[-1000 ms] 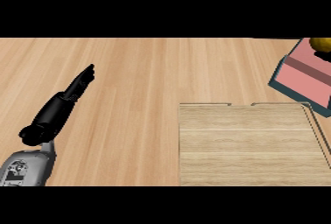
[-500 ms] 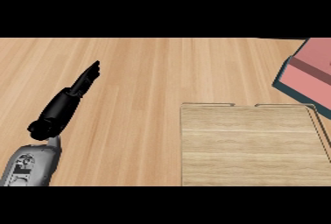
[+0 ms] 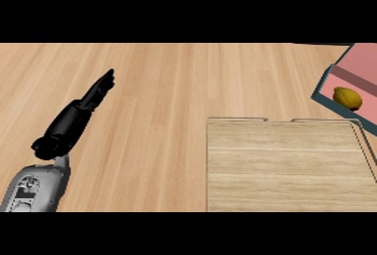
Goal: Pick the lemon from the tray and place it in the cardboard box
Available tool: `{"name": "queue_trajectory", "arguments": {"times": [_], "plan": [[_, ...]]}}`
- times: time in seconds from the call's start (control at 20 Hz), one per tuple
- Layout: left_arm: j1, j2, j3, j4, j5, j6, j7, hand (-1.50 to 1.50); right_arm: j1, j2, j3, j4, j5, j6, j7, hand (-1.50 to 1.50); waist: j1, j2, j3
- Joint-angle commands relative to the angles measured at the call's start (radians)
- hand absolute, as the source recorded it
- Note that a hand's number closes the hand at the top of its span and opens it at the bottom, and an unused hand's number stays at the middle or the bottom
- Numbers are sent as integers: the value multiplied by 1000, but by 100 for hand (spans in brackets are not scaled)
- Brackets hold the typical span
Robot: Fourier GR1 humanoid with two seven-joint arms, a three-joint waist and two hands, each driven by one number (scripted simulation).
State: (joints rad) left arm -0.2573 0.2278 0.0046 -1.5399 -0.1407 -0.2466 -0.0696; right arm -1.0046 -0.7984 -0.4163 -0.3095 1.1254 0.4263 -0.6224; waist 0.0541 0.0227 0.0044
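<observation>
**Yellow lemon sits far right, off the tray, as left robot hand waits across the worktop**

Yellow against pink, the lemon [image 3: 347, 97] lies at the right edge of your view, in a pink container with a teal rim [image 3: 324, 91]; whether that is the cardboard box you cannot tell, as only a corner shows. It does not rest on the pale wooden tray [image 3: 287, 167], which sits just below it towards you. The lemon's long axis runs on a slant, from upper left to lower right.

Your left robot hand [image 3: 92, 97] shows at the left, fingers straight and together, holding nothing, pointing up and to the right over the wood-grain worktop [image 3: 184, 74]. It is well apart from the lemon, with the worktop and the tray's corner between them. Your right robot hand is not in view.

Judged from the layout, the lemon lies on your right side, so the right arm looks the better placed; a reach from the left would have to cross the whole scene.
</observation>
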Motion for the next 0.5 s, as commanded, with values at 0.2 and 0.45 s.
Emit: {"name": "queue_trajectory", "arguments": {"times": [0.2,0.45], "plan": [[-7,5,18,10,9,0,-5,0,-87,-17,-402,153,-382,99,46,-150,-20,-2,2],[8,-15,-14,1,-6,0,-5,0,-105,-85,-538,226,-507,80,233,-150,8,7,1]]}}
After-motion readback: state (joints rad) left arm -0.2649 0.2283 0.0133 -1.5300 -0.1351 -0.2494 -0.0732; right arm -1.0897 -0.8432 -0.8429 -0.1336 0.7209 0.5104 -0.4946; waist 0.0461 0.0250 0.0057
